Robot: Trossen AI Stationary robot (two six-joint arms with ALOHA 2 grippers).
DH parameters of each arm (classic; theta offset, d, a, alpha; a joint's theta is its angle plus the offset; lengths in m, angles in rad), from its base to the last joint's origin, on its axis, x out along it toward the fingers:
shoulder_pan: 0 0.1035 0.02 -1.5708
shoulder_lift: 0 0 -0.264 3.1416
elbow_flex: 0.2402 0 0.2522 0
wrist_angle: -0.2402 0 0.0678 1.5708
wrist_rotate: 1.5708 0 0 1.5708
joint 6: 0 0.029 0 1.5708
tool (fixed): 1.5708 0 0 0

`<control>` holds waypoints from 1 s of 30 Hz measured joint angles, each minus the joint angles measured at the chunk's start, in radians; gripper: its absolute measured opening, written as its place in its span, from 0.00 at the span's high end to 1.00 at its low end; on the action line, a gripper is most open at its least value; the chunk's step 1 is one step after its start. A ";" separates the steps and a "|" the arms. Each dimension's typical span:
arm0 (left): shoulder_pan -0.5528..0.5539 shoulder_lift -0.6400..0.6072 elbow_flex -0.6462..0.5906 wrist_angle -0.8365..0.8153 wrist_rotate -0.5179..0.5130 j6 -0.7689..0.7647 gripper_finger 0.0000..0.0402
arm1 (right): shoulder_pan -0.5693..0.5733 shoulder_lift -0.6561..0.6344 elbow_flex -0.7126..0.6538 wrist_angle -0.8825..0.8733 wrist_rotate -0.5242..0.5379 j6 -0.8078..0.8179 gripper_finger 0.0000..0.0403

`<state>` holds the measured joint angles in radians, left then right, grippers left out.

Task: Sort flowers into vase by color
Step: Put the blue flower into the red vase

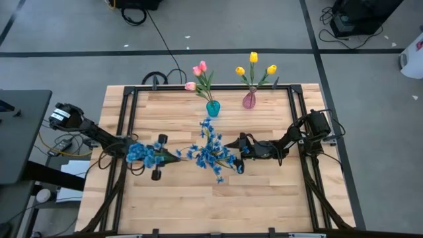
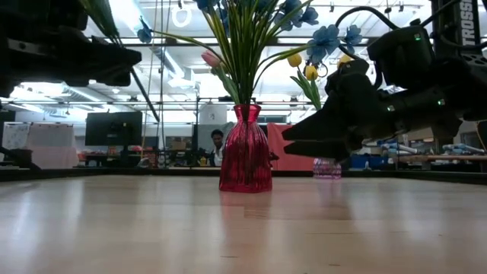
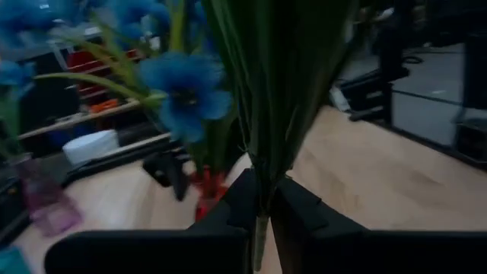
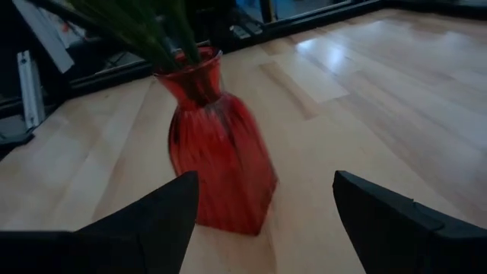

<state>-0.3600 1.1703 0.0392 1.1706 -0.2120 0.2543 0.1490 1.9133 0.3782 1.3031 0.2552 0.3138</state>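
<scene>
Two grippers work near the table's middle. The left gripper (image 1: 177, 156) has its fingers pinched on the green stem of a blue spray (image 1: 142, 155); the left wrist view shows the stem (image 3: 261, 228) squeezed between the two dark fingers (image 3: 236, 199), with blossoms spreading above them. Just beyond its fingertips stands a red vase (image 2: 246, 151) already filled with blue flowers (image 1: 213, 153). The right gripper (image 1: 228, 143) faces that vase from the opposite side, fingers spread wide and holding nothing; the vase (image 4: 217, 164) sits ahead of it, between the fingers (image 4: 156, 217) in its wrist view and apart from them. Farther from both grippers, at the table's far edge, a teal vase (image 1: 213, 108) holds pink tulips (image 1: 198, 71) and a pink vase (image 1: 249, 100) holds yellow tulips (image 1: 254, 65).
</scene>
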 joint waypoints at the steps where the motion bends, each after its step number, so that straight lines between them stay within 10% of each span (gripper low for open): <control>1: 0.000 0.001 0.001 0.000 0.018 -0.001 0.91 | 0.000 0.000 0.000 0.006 0.014 0.000 0.22; 30: 0.042 0.481 0.220 0.396 0.003 0.134 0.93 | -0.006 0.000 0.005 0.096 0.065 -0.048 0.22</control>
<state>-0.3182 1.6509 0.2596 1.5667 -0.2093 0.3884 0.1425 1.9133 0.3828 1.3987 0.3206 0.2659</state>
